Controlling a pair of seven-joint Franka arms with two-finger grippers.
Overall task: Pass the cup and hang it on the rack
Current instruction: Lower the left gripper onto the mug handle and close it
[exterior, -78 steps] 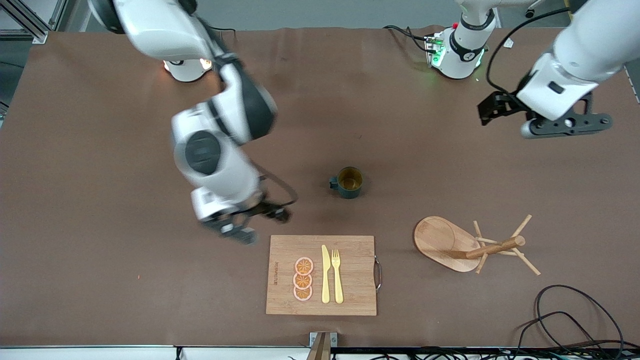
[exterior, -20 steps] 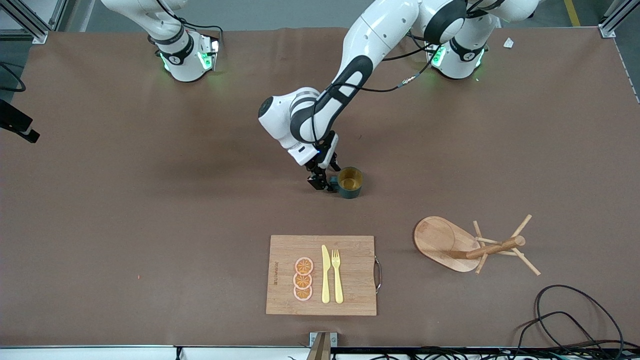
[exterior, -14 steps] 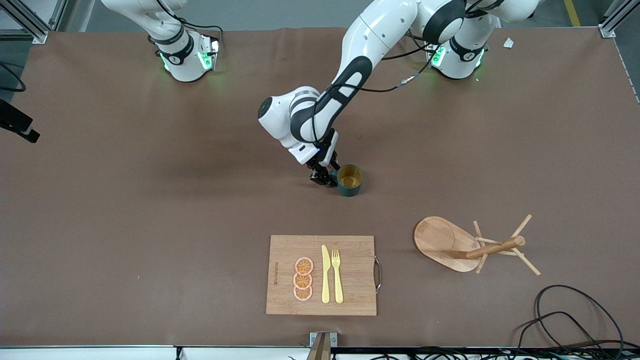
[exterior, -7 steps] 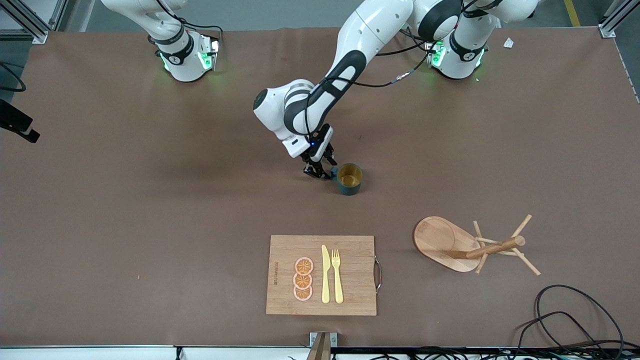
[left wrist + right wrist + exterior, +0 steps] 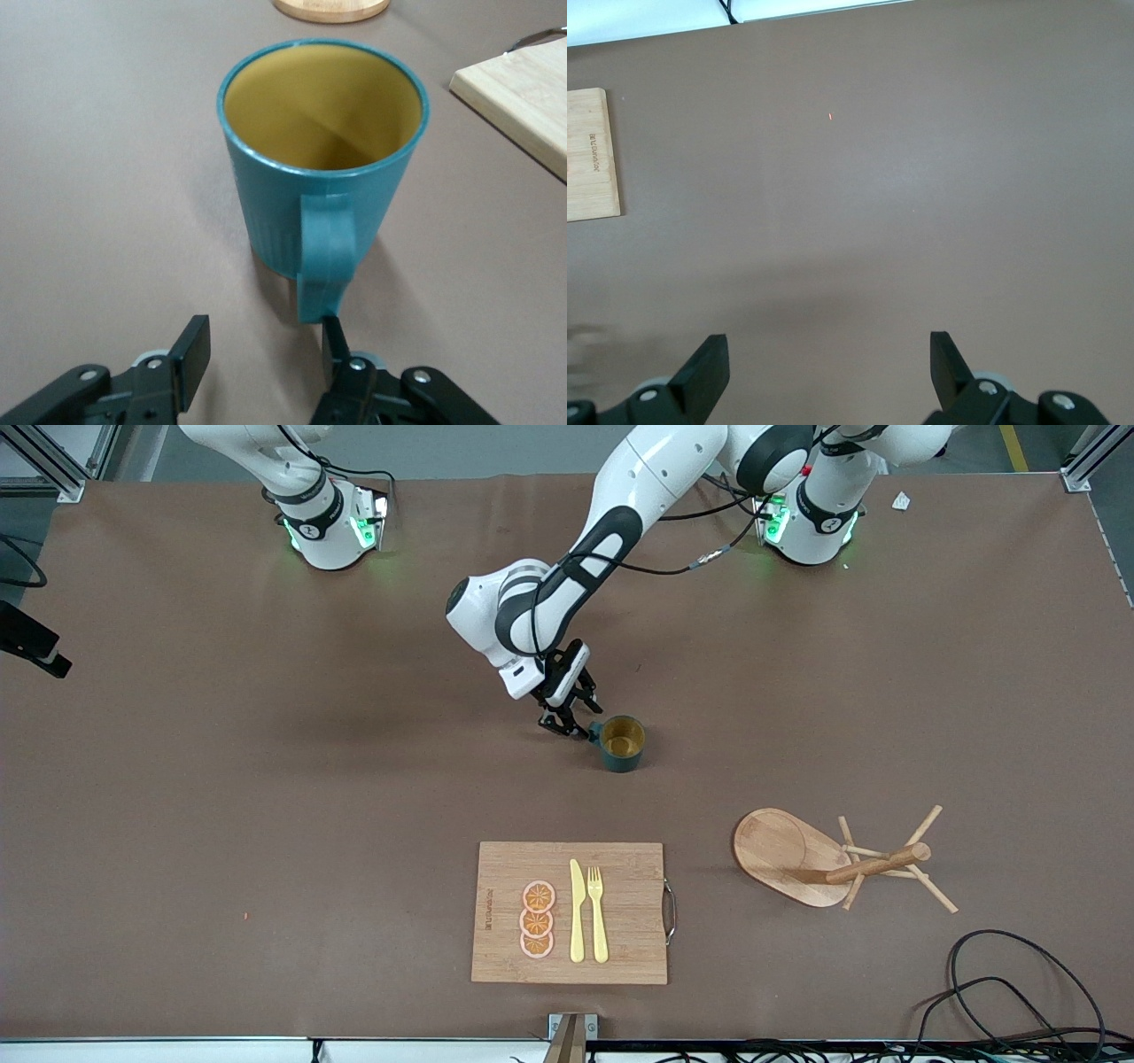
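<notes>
The small dark teal ribbed cup (image 5: 621,743) with a yellow inside is stood upright on the brown table (image 5: 266,779), farther from the front camera than the light wooden mug-tree rack (image 5: 833,856). The left end effector (image 5: 266,354) is held part-open just beside the cup's handle, one finger (image 5: 335,347) touching it. The right end effector (image 5: 829,367) is spread wide over bare table.

The cup (image 5: 621,743) (image 5: 323,159), dark teal with a yellowish inside and ribbed body, stands upright mid-surface, its handle toward the right arm's end. The rack (image 5: 833,856), light wood with thin pegs, stands nearer the front camera, toward the left arm's end.
</notes>
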